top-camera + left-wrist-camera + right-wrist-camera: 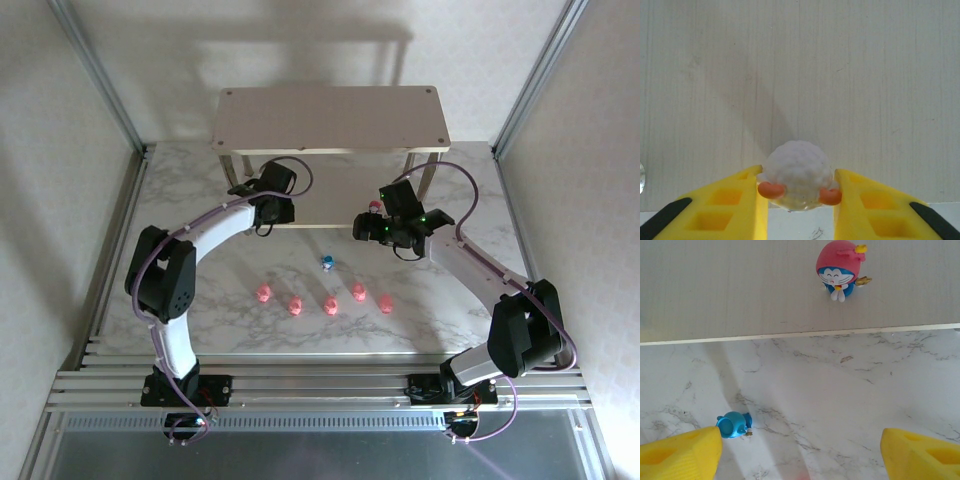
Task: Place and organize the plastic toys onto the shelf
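Observation:
My left gripper (800, 202) is shut on a whitish, bumpy toy with orange feet (797, 172), held just over the front edge of the shelf's lower board (840, 75). In the top view the left gripper (270, 207) reaches under the shelf's top board (330, 118). My right gripper (800, 452) is open and holds nothing above the marble. A blue toy (733, 424) lies beside its left finger. A red-hooded blue-and-white toy (841, 269) stands on the lower board. Several pink toys (330, 305) sit in a loose row on the table, with the blue toy (327, 262) behind them.
The shelf's thin legs (428, 180) stand at its corners. Metal frame posts (100, 75) rise on both sides of the marble table (200, 300). The slatted aluminium rail (320, 380) with the arm bases runs along the near edge.

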